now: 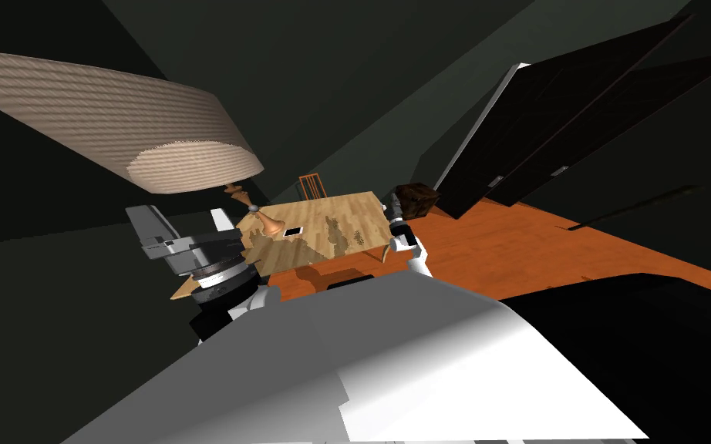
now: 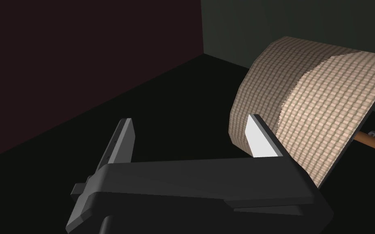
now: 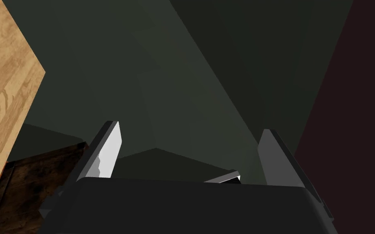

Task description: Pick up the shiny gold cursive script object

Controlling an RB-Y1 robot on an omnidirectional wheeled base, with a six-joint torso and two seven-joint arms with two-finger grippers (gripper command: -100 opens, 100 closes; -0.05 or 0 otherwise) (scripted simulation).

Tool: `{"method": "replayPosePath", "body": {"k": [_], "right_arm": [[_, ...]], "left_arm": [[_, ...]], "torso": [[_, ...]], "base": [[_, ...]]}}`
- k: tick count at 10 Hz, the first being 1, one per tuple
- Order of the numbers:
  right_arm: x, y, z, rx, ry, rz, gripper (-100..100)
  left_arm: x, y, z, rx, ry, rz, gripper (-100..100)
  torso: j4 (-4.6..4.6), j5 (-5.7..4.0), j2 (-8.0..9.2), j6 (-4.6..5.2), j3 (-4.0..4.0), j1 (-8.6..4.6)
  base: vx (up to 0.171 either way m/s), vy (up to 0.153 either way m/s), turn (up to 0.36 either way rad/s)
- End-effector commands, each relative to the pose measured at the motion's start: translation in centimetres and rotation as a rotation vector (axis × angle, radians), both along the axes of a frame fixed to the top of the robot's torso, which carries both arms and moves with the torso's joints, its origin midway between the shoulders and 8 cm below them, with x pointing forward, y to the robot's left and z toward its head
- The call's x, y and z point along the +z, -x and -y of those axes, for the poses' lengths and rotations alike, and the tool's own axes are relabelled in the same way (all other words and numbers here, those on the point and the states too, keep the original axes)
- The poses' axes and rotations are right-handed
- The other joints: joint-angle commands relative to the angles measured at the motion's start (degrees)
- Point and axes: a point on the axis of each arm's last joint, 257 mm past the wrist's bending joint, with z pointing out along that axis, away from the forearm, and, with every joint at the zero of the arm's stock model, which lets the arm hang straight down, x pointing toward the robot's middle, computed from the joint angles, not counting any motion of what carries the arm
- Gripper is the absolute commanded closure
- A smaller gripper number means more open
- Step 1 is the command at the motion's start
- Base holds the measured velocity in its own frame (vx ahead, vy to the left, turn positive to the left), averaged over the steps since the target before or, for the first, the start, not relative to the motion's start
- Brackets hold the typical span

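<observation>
Left claw (image 2: 190, 140): spread wide, empty, near beige woven lampshade (image 2: 304, 101).
Right claw (image 3: 192, 154): fingers wide apart, empty, beside light wooden table (image 3: 3, 81).

White and grey arms, dark gripper boxes.
The left gripper (image 2: 190, 140) is a matte black box with two thin grey blade fingers (image 2: 260, 140), one face bright white. The left wrist (image 1: 211, 270) has a grey housing, black ring and white band. The right gripper (image 3: 190, 156) looks the same, and the right forearm (image 1: 414, 253) is white with a dark joint.

Dim throughout: walls stay murky dark green, only the bench (image 1: 331, 220) and orange floor (image 1: 531, 247) catch light; edges splay strongly.
</observation>
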Motion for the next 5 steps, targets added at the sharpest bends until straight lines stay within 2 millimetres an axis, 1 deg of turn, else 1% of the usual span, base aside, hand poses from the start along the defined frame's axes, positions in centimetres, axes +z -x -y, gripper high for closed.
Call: {"method": "replayPosePath", "body": {"k": [1, 2, 3, 4, 5], "right_arm": [[-1.4, -0.6, 0.4, 0.001, -0.023, -0.034, -100], [-2.7, -1.9, 0.9, 0.003, -0.066, -0.078, -100], [-2.9, -1.9, 0.9, 0.002, -0.067, -0.081, -100], [-4.1, -3.1, 1.3, 0.004, -0.112, -0.121, -100], [-4.5, -3.1, 1.4, 0.002, -0.113, -0.129, -100]], "left_arm": [[0.0, 0.0, 0.0, 0.000, 0.000, 0.000, 0], [0.0, 0.0, 0.0, 0.000, 0.000, 0.000, 0], [0.0, 0.0, 0.0, 0.000, 0.000, 0.000, 0], [0.0, 0.0, 0.0, 0.000, 0.000, 0.000, 0], [0.0, 0.0, 0.0, 0.000, 0.000, 0.000, 0]], "torso": [[0.00, 0.00, 0.00, 0.00, 0.00, 0.00], [0.00, 0.00, 0.02, 0.00, 0.01, -0.06], [0.00, -0.01, 0.02, 0.00, 0.01, -0.05], [0.01, -0.01, 0.03, 0.00, 0.02, -0.09], [0.00, -0.01, 0.02, 0.01, 0.01, -0.05]], "base": [[0.004, 0.078, -0.043], [0.001, 0.079, -0.056], [0.003, 0.066, -0.036], [0.007, 0.083, -0.065], [0.006, 0.068, -0.038]]}}
